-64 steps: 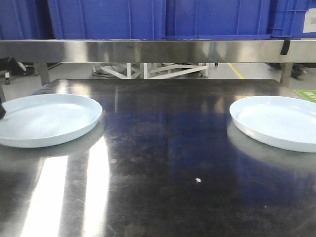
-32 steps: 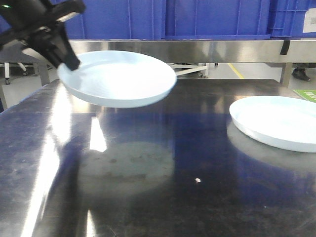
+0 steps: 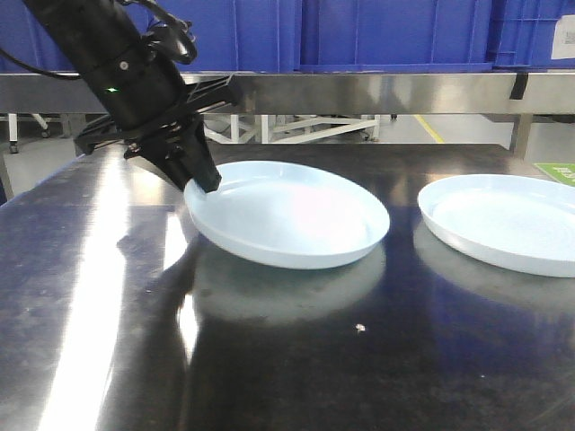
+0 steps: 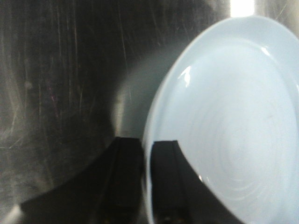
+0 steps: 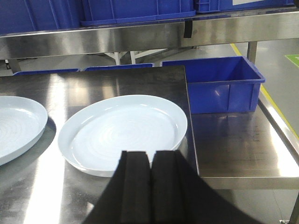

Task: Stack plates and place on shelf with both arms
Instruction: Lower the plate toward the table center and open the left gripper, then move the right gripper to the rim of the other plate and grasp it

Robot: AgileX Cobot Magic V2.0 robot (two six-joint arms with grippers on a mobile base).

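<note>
Dark, reflective steel table (image 3: 296, 377). 1 pale plate (image 3: 508, 224) lies flat at its right side. 2nd plate (image 3: 292, 215) mid-table, tilted, contact with surface unclear. Small white speck (image 3: 360, 328) near front centre.

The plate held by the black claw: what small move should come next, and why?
Probably open the left gripper and let the held plate settle flat on the table, apart from the second plate. The left gripper clamps its rim. It hangs tilted, low over the tabletop, and bare steel separates the two plates, so they are not stacked.
</note>
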